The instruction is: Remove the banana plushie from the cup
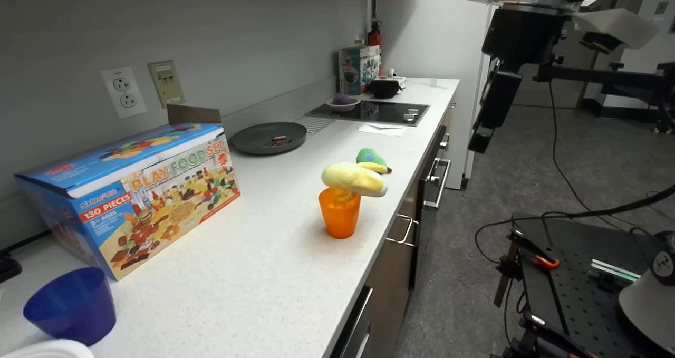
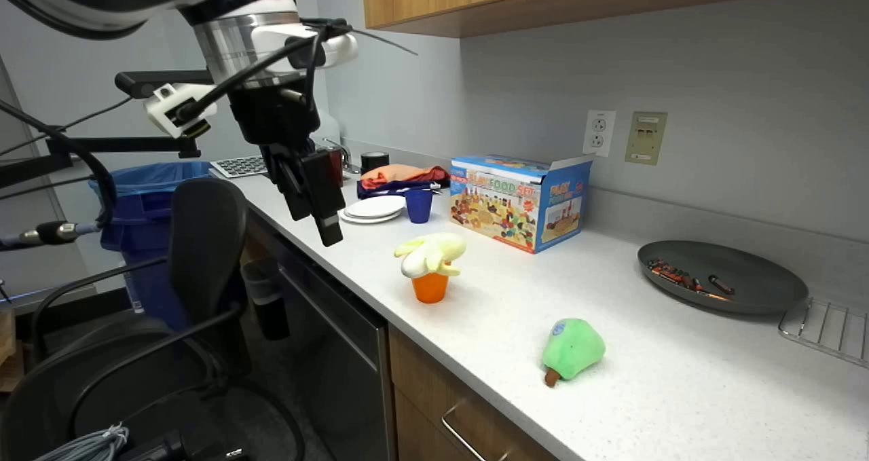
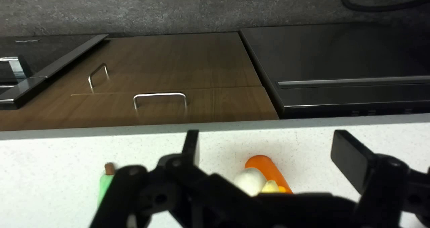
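While the translucent orange plastic cup (image 1: 340,218) is standing upright on the white speckled countertop (image 1: 253,279), the pale yellow banana plushie (image 1: 352,179) is sitting in its mouth, most of its bulk bulging above the rim and spilling out over the sides. Step in hand, by judgement: approach, with grasp and removal not yet begun. Black two-fingered Robotiq gripper (image 3: 268,150): hanging unladen, jaws standing wide apart, holding nothing. Next move, by judgement: calling for a shift sideways over the plushie, a lowering until the fingers are straddling the soft upper body clear of the rim, then a closing and a straight lift; the cup may be tipping or riding up if the plushie is fitting tightly. Position relative to the jaws: in both exterior views the plushie is lying well apart from the fingertips and off to one side, apparently somewhat lower; in the wrist view its whitish rounded end is showing beyond the fingers, roughly midway across their gap, most of the remainder being hidden behind the gripper body. Adjacent item: green pear-shaped plushie (image 2: 574,349), lying on the same countertop, not touching the cup.
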